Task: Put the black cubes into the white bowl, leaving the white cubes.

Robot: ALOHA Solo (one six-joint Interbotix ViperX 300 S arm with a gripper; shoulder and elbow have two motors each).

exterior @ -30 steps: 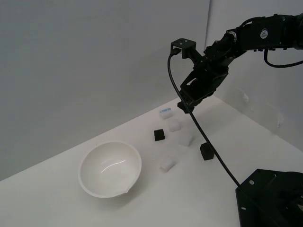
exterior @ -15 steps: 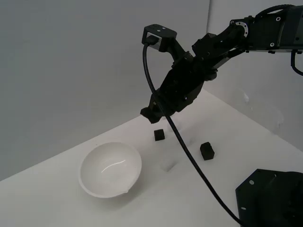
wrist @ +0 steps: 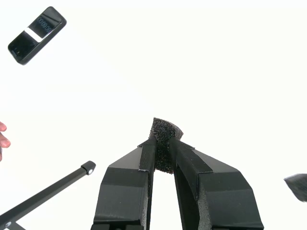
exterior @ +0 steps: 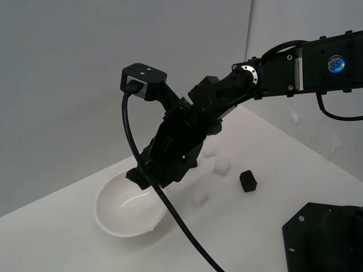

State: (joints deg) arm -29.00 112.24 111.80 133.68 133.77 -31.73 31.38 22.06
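Exterior view: arm is stretched down-left across the frame, gripper (exterior: 138,177) clamped on a black cube (wrist: 164,135) and held just over the white bowl (exterior: 116,218) at lower left.

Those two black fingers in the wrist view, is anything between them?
Yes, a black cube is pinched between the fingers; the wrist view shows it clearly.
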